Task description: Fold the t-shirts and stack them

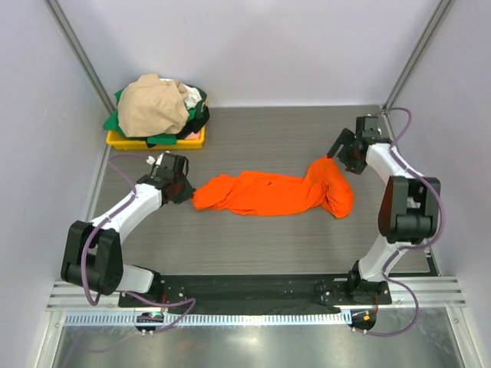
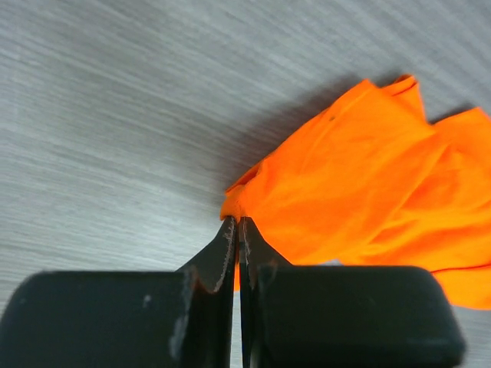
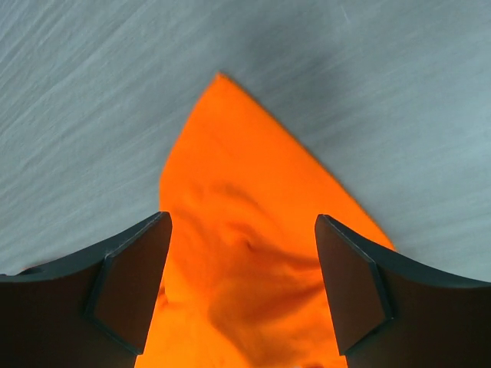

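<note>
— One bright orange cloth t-shirt: where is it?
— Bunched lengthwise on the grey wood-grain tabletop, between both arms.
— And the pincers?
— The left gripper is pinched tight on the shirt's left edge. The right gripper is spread wide over its right corner.

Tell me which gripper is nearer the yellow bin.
Left. The left gripper, shut on one end of the orange t-shirt, is a short way from the yellow bin; the right gripper, open over the shirt's other end, is much farther off.
</note>
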